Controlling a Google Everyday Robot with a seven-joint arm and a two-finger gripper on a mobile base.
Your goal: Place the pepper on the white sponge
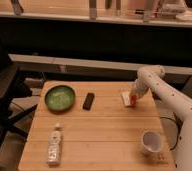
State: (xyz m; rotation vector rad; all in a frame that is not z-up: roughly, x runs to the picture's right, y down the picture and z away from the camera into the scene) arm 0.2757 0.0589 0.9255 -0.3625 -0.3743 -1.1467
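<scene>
The white sponge (pixel 125 97) lies flat near the right edge of the wooden table (pixel 99 130). The small orange-red pepper (pixel 133 101) sits at the sponge's right front corner, right under my gripper (pixel 133 97). The gripper hangs from the white arm (pixel 159 90) that comes in from the right. The arm's end covers part of the sponge and the top of the pepper.
A green bowl (pixel 59 97) stands at the table's back left. A black remote-like bar (pixel 89 100) lies beside it. A white bottle (pixel 54 145) lies at the front left. A white cup (pixel 151 142) stands at the front right. Black chair (pixel 4 95) at left.
</scene>
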